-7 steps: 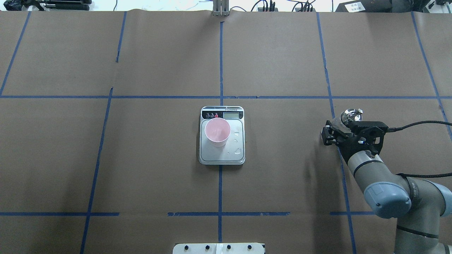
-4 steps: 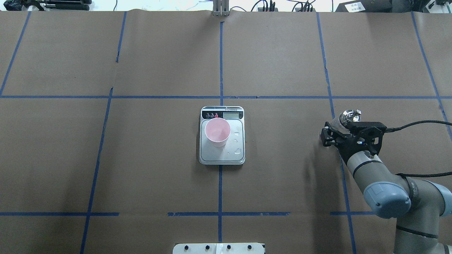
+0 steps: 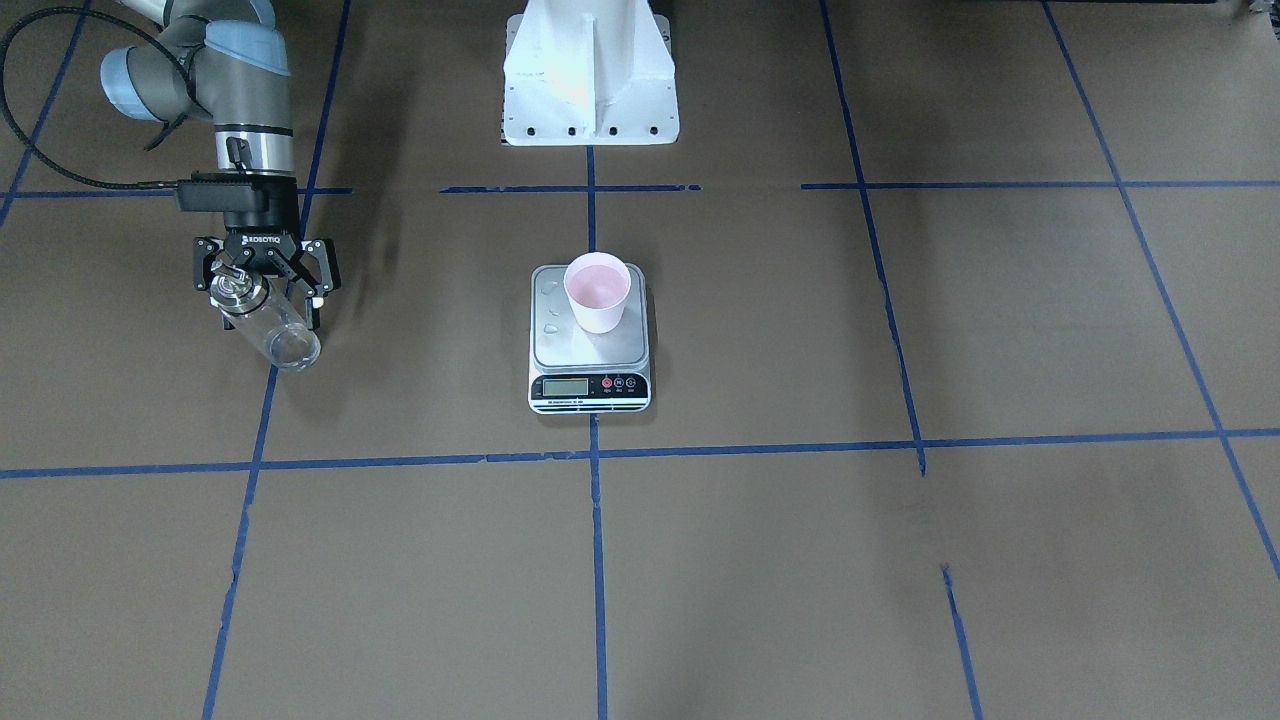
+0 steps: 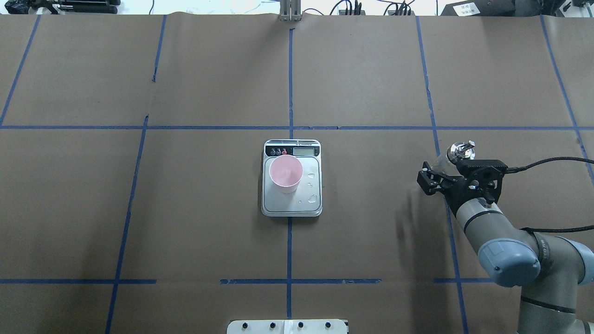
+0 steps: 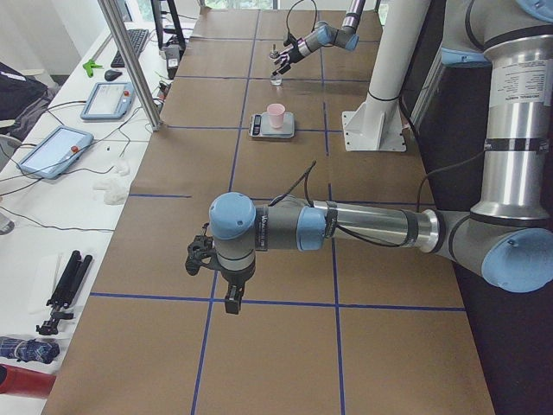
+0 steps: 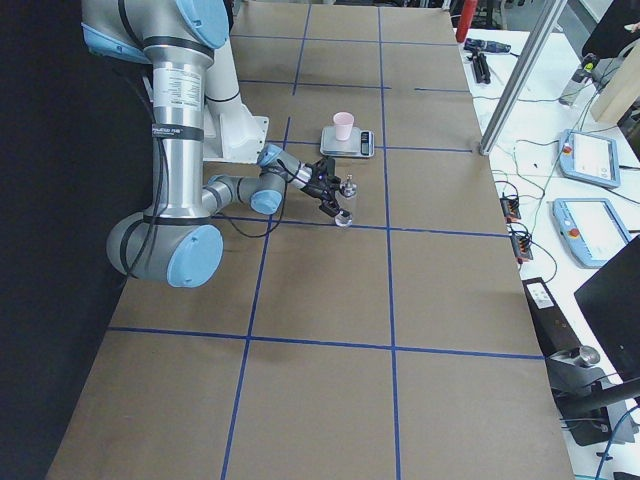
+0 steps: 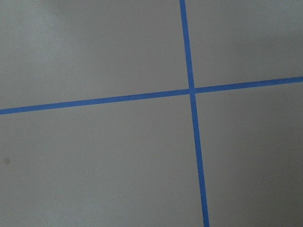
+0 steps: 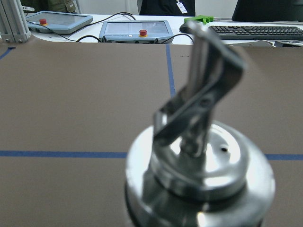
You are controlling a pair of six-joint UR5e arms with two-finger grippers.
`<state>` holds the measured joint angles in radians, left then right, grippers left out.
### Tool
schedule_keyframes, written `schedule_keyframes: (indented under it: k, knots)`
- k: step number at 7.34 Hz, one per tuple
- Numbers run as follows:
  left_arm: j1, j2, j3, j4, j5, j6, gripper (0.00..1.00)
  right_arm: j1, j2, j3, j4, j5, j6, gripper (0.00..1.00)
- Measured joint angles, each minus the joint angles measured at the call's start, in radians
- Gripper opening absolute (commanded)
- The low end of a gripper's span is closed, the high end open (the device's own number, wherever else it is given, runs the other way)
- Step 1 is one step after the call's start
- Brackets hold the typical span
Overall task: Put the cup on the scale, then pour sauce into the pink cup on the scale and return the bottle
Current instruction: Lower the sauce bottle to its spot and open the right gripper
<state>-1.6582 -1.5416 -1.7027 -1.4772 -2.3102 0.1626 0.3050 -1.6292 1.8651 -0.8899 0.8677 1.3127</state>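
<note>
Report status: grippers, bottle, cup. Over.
Right gripper open around bottle, which stands on table. Left gripper state unreadable, off near table's end. Cup on scale, droplets beside it. No obstruction seen.

I'm looking down on a long table wrapped in brown paper, marked off into big squares with blue tape lines. Along the far side from the base runs a white bench carrying two grey tablets with red buttons, a black keyboard and a mouse. A silver metal post stands at the table's edge beside the bench. A folded black tripod lies on the bench. The light is bright and even, leaving only soft shadows on the paper.
</note>
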Motion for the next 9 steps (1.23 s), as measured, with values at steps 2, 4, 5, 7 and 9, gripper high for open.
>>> schedule_keyframes:
  k: [2, 4, 5, 7, 9]
  knots:
    - [0.000, 0.000, 0.000, 0.000, 0.000, 0.000, 1.00, 0.000, -0.013, 0.006, 0.001, 0.015, -0.003, 1.00]
    - [0.000, 0.000, 0.000, 0.000, 0.000, 0.000, 1.00, -0.005, -0.073, 0.045, 0.008, 0.069, -0.003, 1.00]
    - [0.000, 0.000, -0.001, 0.000, 0.000, 0.000, 1.00, -0.012, -0.106, 0.080, 0.010, 0.099, -0.003, 1.00]
    - [0.000, 0.000, -0.001, 0.000, 0.000, 0.000, 1.00, -0.035, -0.134, 0.123, 0.011, 0.132, -0.003, 1.00]
    - [0.000, 0.000, -0.002, 0.000, 0.000, 0.000, 1.00, -0.041, -0.172, 0.153, 0.012, 0.181, -0.021, 1.00]
